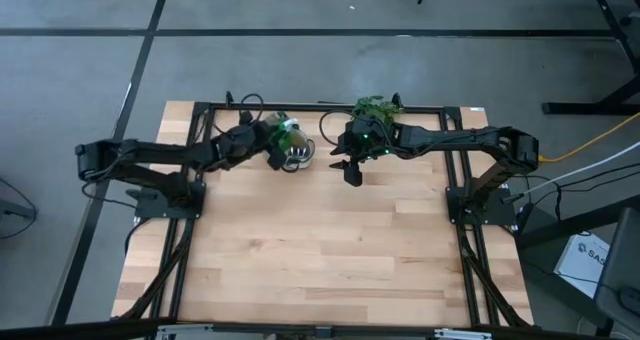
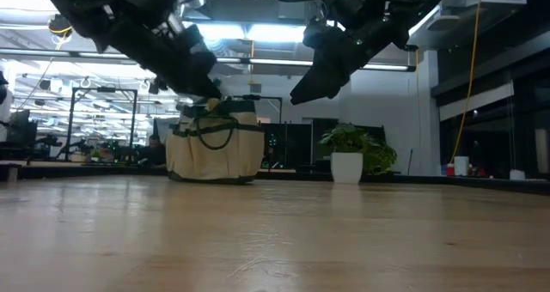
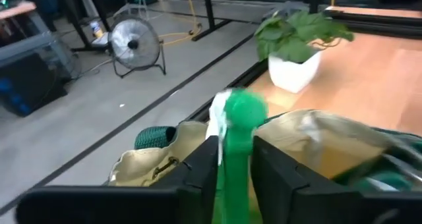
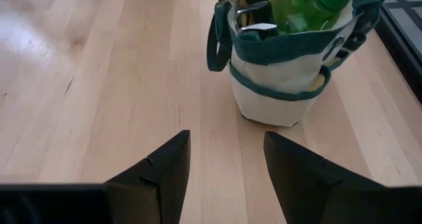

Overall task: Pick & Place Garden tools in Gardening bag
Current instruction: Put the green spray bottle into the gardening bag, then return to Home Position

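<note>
The light wooden table [image 1: 320,250] bears the gardening bag [image 1: 292,150] and a potted plant [image 1: 377,108] near its far edge.

Tan bag [image 4: 277,85] (green trim, seemingly)

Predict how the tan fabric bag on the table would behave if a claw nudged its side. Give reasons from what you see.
The bag would probably dent rather than slide cleanly, since its cloth walls look soft and creased. It seems fairly steady: it sits upright on a wide flat base. The tools poking out above the rim could make it somewhat top-heavy.
</note>
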Tool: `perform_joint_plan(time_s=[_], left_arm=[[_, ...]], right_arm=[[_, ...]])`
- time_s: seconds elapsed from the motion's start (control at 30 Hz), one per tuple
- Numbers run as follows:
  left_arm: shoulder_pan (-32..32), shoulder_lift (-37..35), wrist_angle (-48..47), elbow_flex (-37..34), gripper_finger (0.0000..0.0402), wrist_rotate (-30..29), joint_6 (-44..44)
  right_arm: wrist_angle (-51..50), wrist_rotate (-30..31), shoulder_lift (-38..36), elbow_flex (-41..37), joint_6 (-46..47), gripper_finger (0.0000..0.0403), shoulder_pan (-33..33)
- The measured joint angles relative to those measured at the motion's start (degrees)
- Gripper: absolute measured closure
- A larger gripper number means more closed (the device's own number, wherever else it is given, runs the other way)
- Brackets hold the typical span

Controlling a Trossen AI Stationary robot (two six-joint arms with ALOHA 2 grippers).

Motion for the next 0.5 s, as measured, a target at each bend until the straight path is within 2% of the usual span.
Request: perform_joint_plan(time_s=[0.3,0.5], left_arm=[[-4.7,-14.0,-11.8,0.0,0.0242,0.2,-1.5],[-7.6,-21.4,-19.7,0.0,0.0217,9.2,-5.0]], right_arm=[[0.0,0.0,0.0,0.0,0.0,0.0208,-0.1],[0.0,-0.1,0.0,0.0,-1.6,0.0208,-0.1]])
